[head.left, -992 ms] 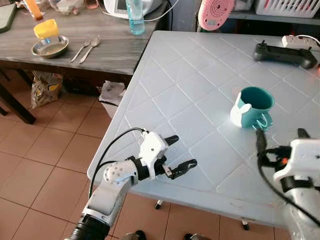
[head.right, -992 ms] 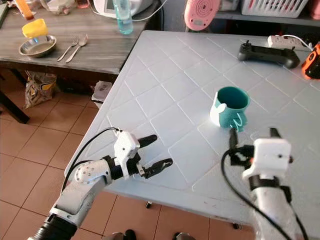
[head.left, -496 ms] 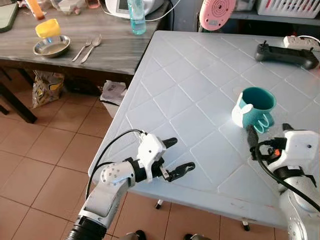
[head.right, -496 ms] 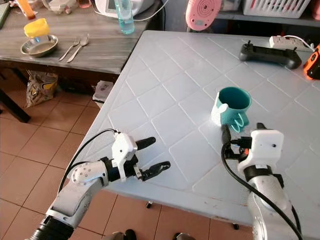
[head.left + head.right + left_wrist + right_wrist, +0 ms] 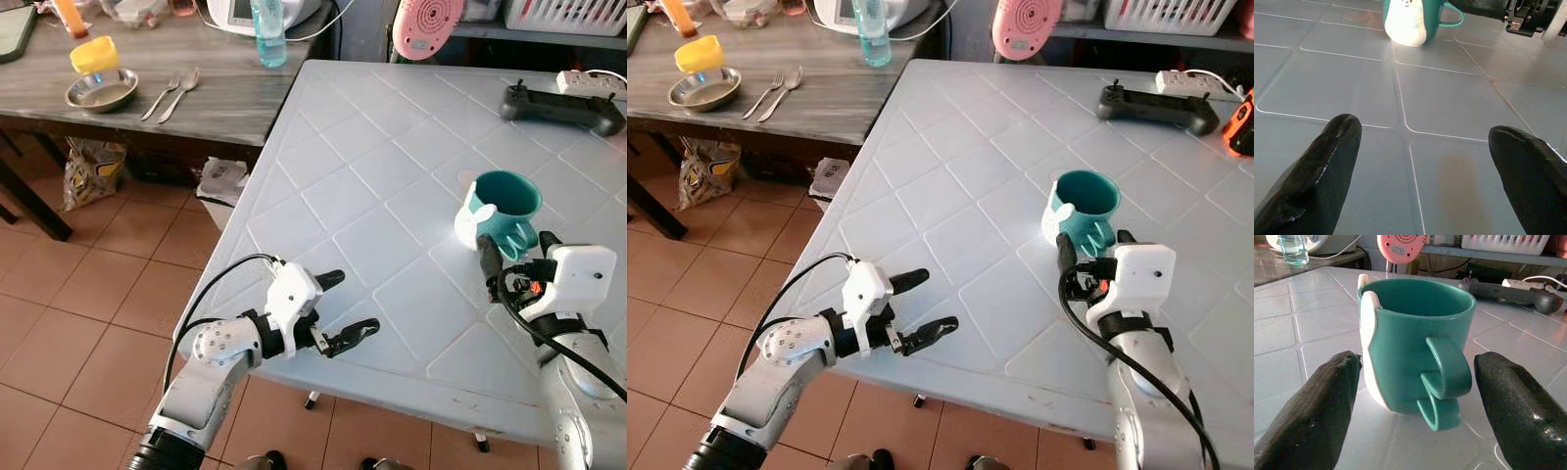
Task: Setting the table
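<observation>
A teal mug (image 5: 505, 201) with a white figure on its side stands upright on the white plastic table (image 5: 372, 147), its handle turned toward me. My right gripper (image 5: 516, 253) is open just in front of it, low over the table. In the right wrist view its black fingers (image 5: 1317, 411) flank the mug (image 5: 1410, 323) and its handle without touching. My left gripper (image 5: 351, 304) hovers open over the table's near left edge, holding nothing. In the left wrist view the mug (image 5: 1410, 22) stands far ahead of it.
A black controller (image 5: 558, 103) and a power strip (image 5: 588, 80) lie at the table's far right, with an orange object (image 5: 1239, 122) beside them. The wooden side table (image 5: 147, 88) on the left holds a metal bowl (image 5: 101, 91), yellow cup (image 5: 93, 54), fork and spoon (image 5: 168, 95), and bottle (image 5: 266, 34).
My right gripper has moved forward across the table up to the mug, so its fingers now flank the handle. The left arm has hardly moved.
</observation>
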Robot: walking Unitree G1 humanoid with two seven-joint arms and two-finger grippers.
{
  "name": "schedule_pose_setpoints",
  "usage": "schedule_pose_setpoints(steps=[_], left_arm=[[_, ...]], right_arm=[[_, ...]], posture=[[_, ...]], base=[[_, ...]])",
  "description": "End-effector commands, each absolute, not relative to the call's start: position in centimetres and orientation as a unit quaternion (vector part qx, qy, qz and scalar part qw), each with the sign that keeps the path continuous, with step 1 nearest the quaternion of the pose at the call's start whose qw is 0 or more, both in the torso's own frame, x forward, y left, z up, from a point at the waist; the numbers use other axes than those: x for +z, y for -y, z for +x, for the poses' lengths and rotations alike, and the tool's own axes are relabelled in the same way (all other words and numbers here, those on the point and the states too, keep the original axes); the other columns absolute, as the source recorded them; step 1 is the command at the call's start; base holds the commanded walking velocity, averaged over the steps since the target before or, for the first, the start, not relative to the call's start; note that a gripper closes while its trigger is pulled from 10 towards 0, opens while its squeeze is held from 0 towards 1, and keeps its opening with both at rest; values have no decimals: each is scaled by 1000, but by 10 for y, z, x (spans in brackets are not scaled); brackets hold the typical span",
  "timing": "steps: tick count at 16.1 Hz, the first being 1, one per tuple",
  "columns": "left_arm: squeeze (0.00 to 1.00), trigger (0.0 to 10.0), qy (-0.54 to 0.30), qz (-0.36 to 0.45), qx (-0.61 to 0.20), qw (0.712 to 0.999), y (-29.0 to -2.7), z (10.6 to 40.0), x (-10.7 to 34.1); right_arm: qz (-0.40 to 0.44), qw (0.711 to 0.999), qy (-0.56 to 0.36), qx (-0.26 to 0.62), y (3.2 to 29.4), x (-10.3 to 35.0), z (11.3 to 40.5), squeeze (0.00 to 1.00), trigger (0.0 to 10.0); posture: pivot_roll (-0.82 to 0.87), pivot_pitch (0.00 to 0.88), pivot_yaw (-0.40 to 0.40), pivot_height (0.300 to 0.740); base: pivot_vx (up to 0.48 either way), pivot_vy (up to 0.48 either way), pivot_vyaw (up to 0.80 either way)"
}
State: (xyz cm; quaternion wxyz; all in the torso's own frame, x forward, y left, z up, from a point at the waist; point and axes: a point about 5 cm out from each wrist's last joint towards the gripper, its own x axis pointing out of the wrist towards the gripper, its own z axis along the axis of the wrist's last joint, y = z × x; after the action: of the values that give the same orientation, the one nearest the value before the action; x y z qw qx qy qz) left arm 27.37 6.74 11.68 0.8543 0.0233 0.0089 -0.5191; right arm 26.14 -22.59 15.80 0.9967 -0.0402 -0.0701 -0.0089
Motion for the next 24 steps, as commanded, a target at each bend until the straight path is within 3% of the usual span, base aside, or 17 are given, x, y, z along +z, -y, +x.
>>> schedule_pose_setpoints(steps=[1, 3, 4, 5, 6, 12, 13, 14, 15, 24], left_arm=[[0, 10000, -13, 22, -515, 857, -70, 272, 116], [0, 10000, -15, 23, -515, 857, -70, 271, 116], [0, 10000, -15, 24, -515, 857, -70, 271, 116], [0, 10000, -15, 23, -515, 857, -70, 271, 117], [0, 10000, -15, 24, -514, 857, -70, 271, 117], [0, 10000, -18, 26, -515, 857, -69, 270, 117], [0, 10000, -20, 27, -514, 857, -70, 270, 116], [0, 10000, -20, 27, -514, 857, -70, 270, 116], [0, 10000, -21, 28, -513, 858, -70, 271, 116], [0, 10000, -25, 32, -511, 859, -71, 271, 113]], right_arm=[[-36, 997, 67, -8, 227, 154, 262, 0, 431], [-32, 997, 67, -10, 228, 153, 265, 0, 471], [-32, 997, 67, -10, 228, 153, 265, 0, 2353], [-34, 997, 66, -10, 228, 152, 265, 0, 8000], [-34, 997, 66, -11, 228, 152, 265, 0, 9686], [-22, 997, 72, -15, 231, 152, 273, 0, 10000], [-21, 997, 73, -14, 231, 152, 276, 0, 9451], [-20, 997, 73, -13, 231, 152, 276, 0, 7843], [-16, 997, 75, -12, 231, 152, 278, 0, 0], [-19, 997, 74, -12, 231, 149, 277, 0, 0]], posture=[[26, 197, 51, 740], [29, 201, 53, 740], [29, 202, 53, 740], [30, 203, 54, 740], [30, 204, 54, 740], [34, 207, 58, 740], [37, 207, 59, 740], [38, 207, 59, 740], [41, 207, 59, 740], [40, 201, 59, 740]], base=[[0, 0, 0], [0, 0, 0], [0, 0, 0], [0, 0, 0], [0, 0, 0], [0, 0, 0], [0, 0, 0], [0, 0, 0], [0, 0, 0], [0, 0, 0]])
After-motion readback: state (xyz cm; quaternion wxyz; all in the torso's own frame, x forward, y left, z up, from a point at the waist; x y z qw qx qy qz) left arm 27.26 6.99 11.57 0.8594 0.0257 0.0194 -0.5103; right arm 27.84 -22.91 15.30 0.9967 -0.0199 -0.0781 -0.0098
